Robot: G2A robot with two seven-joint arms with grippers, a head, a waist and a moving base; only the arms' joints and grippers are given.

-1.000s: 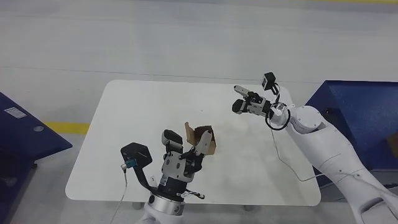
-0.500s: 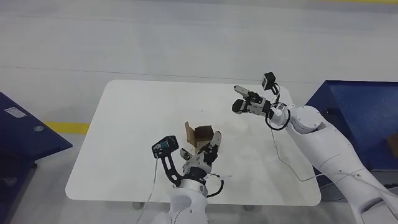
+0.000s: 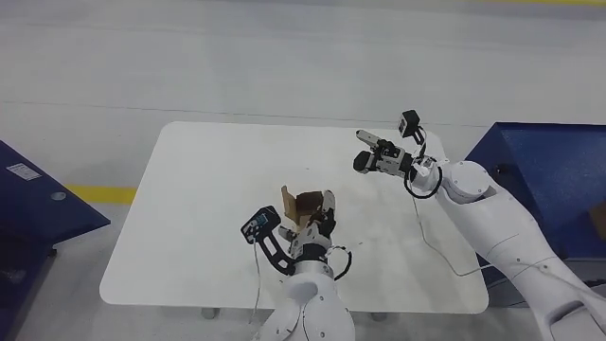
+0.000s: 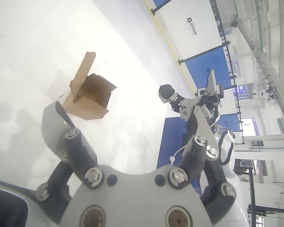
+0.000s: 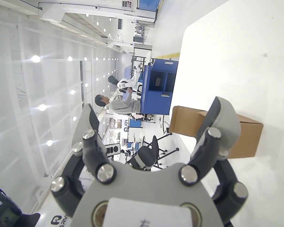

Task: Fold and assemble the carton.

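Sitting near the table's [image 3: 208,180] front middle, the carton [image 3: 305,206] is standing open-topped. The left gripper [image 4: 131,89] is hovering just beside it, fingers apart and empty. The right gripper [image 5: 153,102] is hanging well apart, likewise spread.

1. A white rectangular table with rounded corners [image 3: 189,208] stands on a pale grey floor [image 3: 284,57].
2. A blue box-shaped cabinet [image 3: 554,166] sits close by one end of the table; a second blue cabinet [image 3: 33,208] stands off the other end.
3. A short yellow painted stripe [image 3: 99,193] lies on the floor between that second cabinet and the table.
4. Blue and white partition panels on black feet [image 4: 191,24] line the far side of the room.
5. A black swivel chair [image 5: 156,147] stands further back.
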